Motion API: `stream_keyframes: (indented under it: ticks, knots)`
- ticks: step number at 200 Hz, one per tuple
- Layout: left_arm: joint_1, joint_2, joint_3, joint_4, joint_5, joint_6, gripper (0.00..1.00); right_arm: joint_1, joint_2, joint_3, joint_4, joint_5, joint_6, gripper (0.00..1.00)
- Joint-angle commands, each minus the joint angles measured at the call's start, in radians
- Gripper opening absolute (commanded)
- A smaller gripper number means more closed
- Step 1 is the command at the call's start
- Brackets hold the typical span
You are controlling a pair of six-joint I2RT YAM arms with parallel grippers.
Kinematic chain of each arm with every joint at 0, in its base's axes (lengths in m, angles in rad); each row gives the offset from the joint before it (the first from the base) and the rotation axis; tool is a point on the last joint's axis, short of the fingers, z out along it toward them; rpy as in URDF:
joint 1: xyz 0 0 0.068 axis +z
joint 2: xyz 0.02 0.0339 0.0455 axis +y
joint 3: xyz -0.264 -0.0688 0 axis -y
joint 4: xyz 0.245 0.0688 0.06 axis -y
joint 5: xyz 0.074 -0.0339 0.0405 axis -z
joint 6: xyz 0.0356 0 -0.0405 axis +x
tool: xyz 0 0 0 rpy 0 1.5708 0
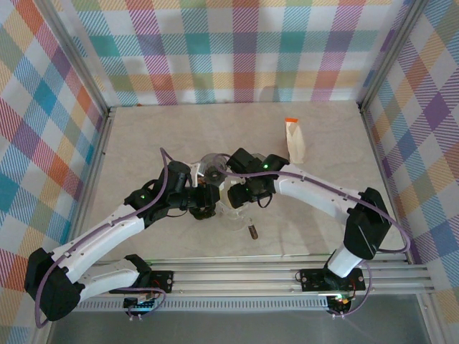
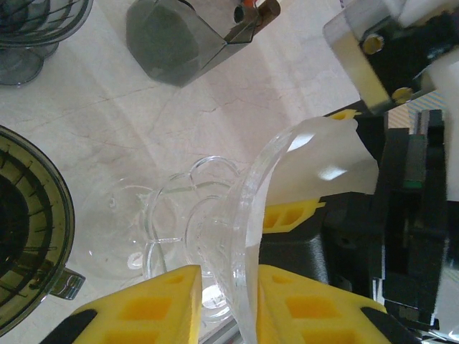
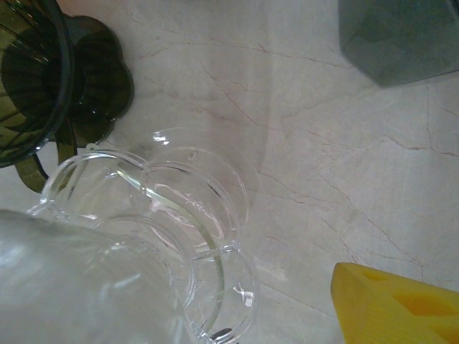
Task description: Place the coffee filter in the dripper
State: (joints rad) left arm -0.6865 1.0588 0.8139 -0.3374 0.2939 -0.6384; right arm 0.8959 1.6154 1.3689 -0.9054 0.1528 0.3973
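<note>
Top external view: both arms reach in over the marbled desk and meet at its middle, the left claw and right claw close together. A pale pouch with an orange top stands well apart at the far right, and a small dark object lies nearer the arm bases. Left wrist view: the left claw is clenched on the rim of the clear dripper, one yellow finger on each side of the wall. The white coffee filter sits inside that rim, between the right claw's spread yellow fingers, which stand released. A dark green dripper lies at the left edge and a grey container at the top. Right wrist view: the clear dripper lies below centre, the dark green dripper at upper left and the grey container at upper right. One yellow finger shows at lower right, clear of the glass.
</note>
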Motion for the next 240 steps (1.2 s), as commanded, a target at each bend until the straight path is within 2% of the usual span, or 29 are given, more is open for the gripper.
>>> stream_keyframes:
  ticks: [1, 63, 118, 180, 240]
  knots:
    - [-0.021, 0.006, 0.010, -0.004, -0.002, 0.002, 0.26, -0.006, -0.071, 0.003, 0.010, 0.001, 0.017, 0.74]
    - [-0.025, 0.009, 0.016, -0.002, -0.008, 0.000, 0.27, -0.006, -0.153, -0.002, -0.023, 0.033, 0.028, 0.75]
    - [-0.028, 0.009, 0.012, -0.007, -0.016, -0.002, 0.28, -0.006, -0.187, -0.049, -0.051, 0.081, 0.049, 0.69]
    - [-0.027, -0.037, 0.041, -0.024, -0.034, -0.013, 0.43, -0.006, -0.196, -0.035, -0.041, 0.075, 0.045, 0.69]
    - [-0.028, -0.067, 0.074, -0.052, -0.045, -0.011, 0.48, -0.005, -0.241, -0.004, -0.061, 0.083, 0.046, 0.74]
